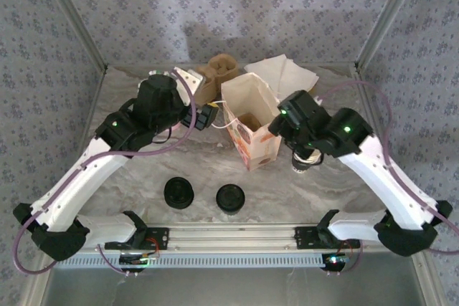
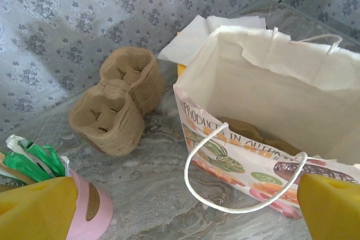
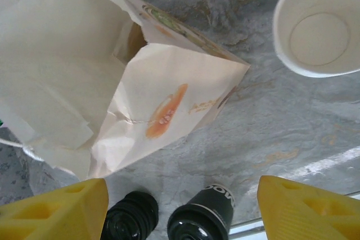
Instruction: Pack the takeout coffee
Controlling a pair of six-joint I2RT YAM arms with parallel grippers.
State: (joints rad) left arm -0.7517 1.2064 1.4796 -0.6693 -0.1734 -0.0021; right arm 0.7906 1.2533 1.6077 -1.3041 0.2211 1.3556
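Looking from the near edge outward, found the takeout coffee (image 1: 230, 198) standing upright on the marbled table (image 1: 201, 166) just beyond the arm bases, long axis vertical, black lid pointing up, dark body below. Saw it untouched, well apart from both grippers and outside the bag. Noted a squat stack of black lids (image 1: 178, 193) just beside it on the left, not touching. Caught the same pair low in the right wrist view.

Found the right gripper (image 3: 180, 209) partly open, pinching nothing, hanging above the table by the bag's right side. Placed the paper bag (image 1: 251, 123) mid-table, upright, mouth open upward, something brown lying at its bottom. Spotted a stack of lidless pale cups (image 3: 318, 23) to the right of the bag, mouth up.

Found the left gripper (image 2: 183, 217) spread wide, empty, facing the bag's printed side. Saw a pink holder of green packets (image 2: 93, 212) near its left finger.

Farther back, made out stacked pulp cup carriers (image 2: 112, 111) and white napkins (image 2: 197, 29) against the patterned wall (image 1: 215, 5).
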